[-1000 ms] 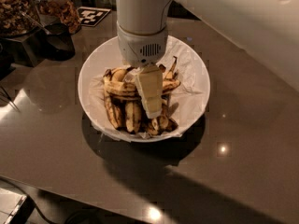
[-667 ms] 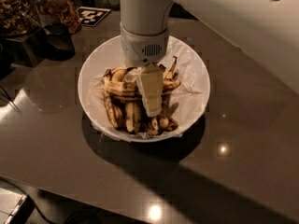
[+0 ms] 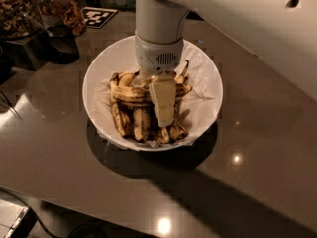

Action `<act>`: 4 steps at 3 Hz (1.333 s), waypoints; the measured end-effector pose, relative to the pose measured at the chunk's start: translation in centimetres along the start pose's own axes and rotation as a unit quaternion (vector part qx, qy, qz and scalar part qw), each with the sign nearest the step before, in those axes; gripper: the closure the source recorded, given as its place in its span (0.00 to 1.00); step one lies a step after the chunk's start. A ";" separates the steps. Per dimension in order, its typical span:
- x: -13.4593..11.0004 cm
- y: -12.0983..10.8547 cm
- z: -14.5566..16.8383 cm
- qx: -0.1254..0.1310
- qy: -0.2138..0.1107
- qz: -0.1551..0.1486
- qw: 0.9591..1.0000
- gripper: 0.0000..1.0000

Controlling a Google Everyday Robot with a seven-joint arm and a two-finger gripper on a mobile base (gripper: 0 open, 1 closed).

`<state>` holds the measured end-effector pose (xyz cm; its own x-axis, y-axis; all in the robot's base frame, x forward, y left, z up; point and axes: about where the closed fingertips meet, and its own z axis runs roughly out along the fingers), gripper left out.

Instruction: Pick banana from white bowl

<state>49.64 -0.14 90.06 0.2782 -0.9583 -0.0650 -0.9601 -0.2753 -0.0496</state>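
Camera view showed my gripper [image 3: 163, 114] lowered into the white bowl [image 3: 97, 68], which sat on the glossy brown table [image 3: 262, 133] a little left of centre. My pale wrist came down from the far side and hid the far part of the pile. Whether my gripper was apart, together or clamped on anything, I could not tell. The banana [image 3: 130, 94], yellow with dark speckles, lay crosswise over the other darker bananas [image 3: 134, 122], its right part passing behind my gripper. Crumpled white paper [image 3: 199, 101] lined the bowl under the fruit. At the far left stood a dark container of nuts [image 3: 15, 9], and just right of it a black-and-white marker tag [image 3: 97, 17] lay flat on the table.
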 end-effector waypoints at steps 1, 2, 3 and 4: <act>0.0 0.0 -0.5 0.000 0.000 0.000 1.000 0.58; -0.1 0.1 -0.8 0.000 0.000 0.000 1.000 0.80; -0.6 0.3 -1.4 0.024 -0.006 -0.004 1.000 1.00; -1.1 0.6 -2.2 0.037 -0.015 -0.012 0.999 1.00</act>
<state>48.66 0.53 92.29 0.3035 -0.9483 -0.0925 -0.9484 -0.2912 -0.1255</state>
